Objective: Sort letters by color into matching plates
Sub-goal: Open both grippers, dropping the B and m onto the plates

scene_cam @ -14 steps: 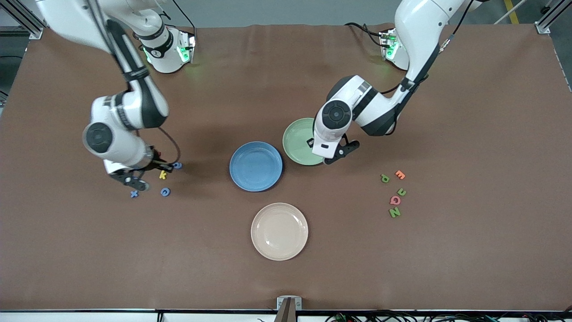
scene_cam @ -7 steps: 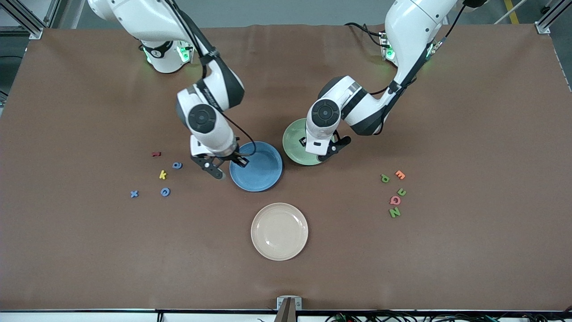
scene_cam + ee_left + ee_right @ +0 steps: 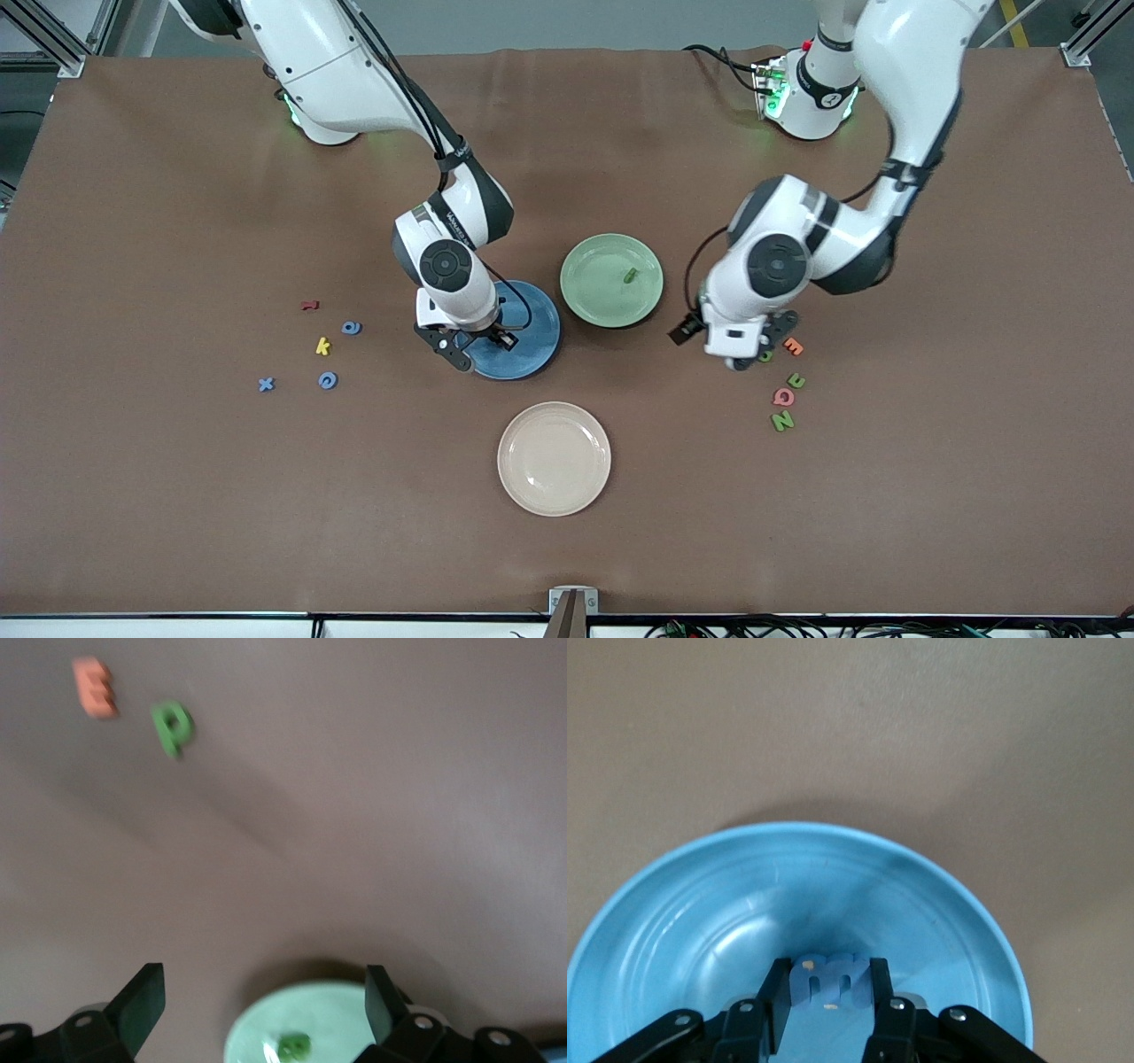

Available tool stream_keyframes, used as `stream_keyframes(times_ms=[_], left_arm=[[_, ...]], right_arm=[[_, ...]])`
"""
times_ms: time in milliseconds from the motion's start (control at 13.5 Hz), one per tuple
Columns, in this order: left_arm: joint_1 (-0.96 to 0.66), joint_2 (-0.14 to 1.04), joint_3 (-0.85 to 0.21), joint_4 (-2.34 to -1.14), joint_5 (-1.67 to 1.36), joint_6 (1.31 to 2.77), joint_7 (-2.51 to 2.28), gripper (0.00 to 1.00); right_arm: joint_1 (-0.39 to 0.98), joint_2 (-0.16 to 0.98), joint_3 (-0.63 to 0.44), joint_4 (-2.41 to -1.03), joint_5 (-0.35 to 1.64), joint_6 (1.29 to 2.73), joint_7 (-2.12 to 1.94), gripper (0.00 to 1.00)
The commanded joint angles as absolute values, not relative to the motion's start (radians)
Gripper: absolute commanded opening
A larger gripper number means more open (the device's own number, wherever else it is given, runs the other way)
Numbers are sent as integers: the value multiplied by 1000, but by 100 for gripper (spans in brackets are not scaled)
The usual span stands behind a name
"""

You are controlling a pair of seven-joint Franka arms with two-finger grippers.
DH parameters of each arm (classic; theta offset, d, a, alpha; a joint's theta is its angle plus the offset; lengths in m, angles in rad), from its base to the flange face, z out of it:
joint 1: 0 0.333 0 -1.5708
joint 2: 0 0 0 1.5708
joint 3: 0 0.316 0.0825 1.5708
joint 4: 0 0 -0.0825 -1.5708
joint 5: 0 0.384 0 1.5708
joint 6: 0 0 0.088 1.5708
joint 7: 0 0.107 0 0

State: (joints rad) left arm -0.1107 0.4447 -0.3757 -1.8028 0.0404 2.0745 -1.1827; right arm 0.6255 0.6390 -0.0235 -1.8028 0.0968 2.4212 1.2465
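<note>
My right gripper (image 3: 483, 346) is shut on a blue letter "m" (image 3: 829, 981) and holds it low over the blue plate (image 3: 532, 346), which fills about the lower half of the right wrist view (image 3: 700, 904). Three blue letters (image 3: 328, 380) lie toward the right arm's end. My left gripper (image 3: 749, 354) is open and empty, over the table beside a green "P" (image 3: 765, 356). The pale green plate (image 3: 589, 292) holds one green letter (image 3: 630, 276), which also shows in the left wrist view (image 3: 295, 1046). Two more green letters (image 3: 796, 380) (image 3: 782, 422) lie nearer the front camera.
A beige plate (image 3: 554, 458) sits nearer the front camera than the two task plates. An orange "E" (image 3: 794, 346) and a pink "Q" (image 3: 784, 397) lie among the green letters. A yellow "k" (image 3: 323, 346) and a red letter (image 3: 309, 305) lie among the blue ones.
My right gripper moved from the blue letters to over the blue plate, carrying the blue "m". My left gripper left the green plate, leaving a green letter in it, and moved to the green letters.
</note>
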Motion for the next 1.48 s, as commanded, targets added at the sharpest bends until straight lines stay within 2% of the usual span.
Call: stream_keyframes(times_ms=[0, 74, 148, 221, 443, 812, 1107, 1402], left_arm=[[-10, 433, -385, -1819, 52, 2060, -1147, 99], [17, 439, -384, -1822, 52, 2060, -1147, 99], [37, 452, -382, -1827, 52, 2060, -1149, 99], [69, 463, -383, -1838, 52, 2063, -1150, 97], [133, 505, -382, -1858, 52, 2094, -1155, 89], [135, 541, -382, -1871, 52, 2172, -1290, 79], [133, 584, -382, -1896, 52, 2299, -1319, 66], [126, 598, -380, -1928, 54, 2350, -1324, 62]], right_arm=[[615, 655, -25, -1776, 113, 2411, 1255, 1], [609, 657, -25, -1772, 115, 2408, 1255, 11], [595, 657, -25, -1760, 118, 2399, 1253, 60], [600, 657, -25, -1758, 118, 2396, 1255, 100], [607, 652, -21, -1717, 118, 2364, 1269, 100], [583, 641, -25, -1569, 117, 2137, 1165, 100], [494, 600, -34, -1620, 101, 2117, 878, 100], [347, 563, -40, -1689, 45, 2149, 607, 100]])
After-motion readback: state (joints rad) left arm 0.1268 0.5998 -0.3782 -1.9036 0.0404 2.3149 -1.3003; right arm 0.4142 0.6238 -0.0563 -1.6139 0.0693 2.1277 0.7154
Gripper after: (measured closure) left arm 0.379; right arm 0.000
